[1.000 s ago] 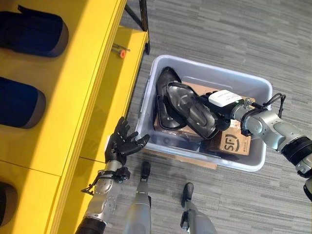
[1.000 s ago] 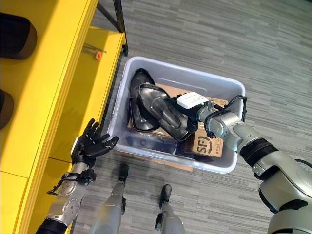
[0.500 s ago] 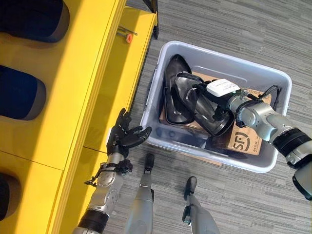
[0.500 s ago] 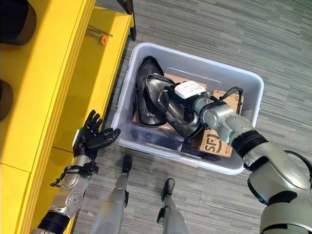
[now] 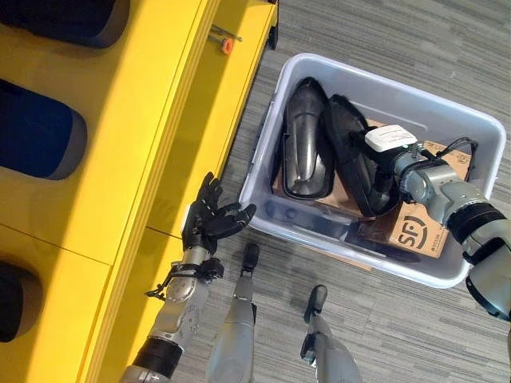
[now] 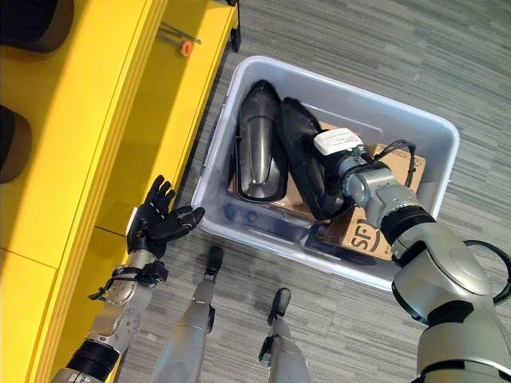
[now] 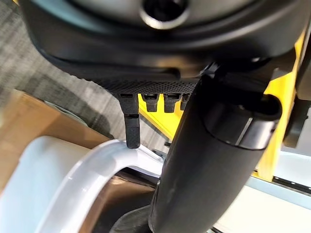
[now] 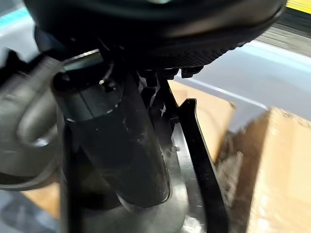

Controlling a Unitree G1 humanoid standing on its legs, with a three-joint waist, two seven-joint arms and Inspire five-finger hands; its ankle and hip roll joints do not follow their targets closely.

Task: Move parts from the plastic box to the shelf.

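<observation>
A grey plastic box [image 5: 399,92] stands on the floor beside the yellow shelf [image 5: 160,120]. Two glossy black moulded parts are in it. One part [image 5: 306,137] lies flat at the box's left end. The other part [image 5: 348,152] stands tilted on its edge in the middle, and my right hand [image 5: 385,162] is open on it, its thumb [image 8: 121,145] reaching into the part's hollow. My left hand [image 5: 209,225] hangs open, fingers spread, just outside the box's left wall [image 7: 97,170], touching nothing.
A brown cardboard carton [image 5: 423,230] lies in the box under my right arm. Dark blue padded parts [image 5: 40,140] sit on the shelf's top level. A small orange-tipped screw [image 5: 227,44] rests on the lower shelf board. Grey carpet surrounds the box.
The camera has shifted. My right hand has turned one black part up onto its edge and drawn it right, uncovering the other part. The left hand has stayed open.
</observation>
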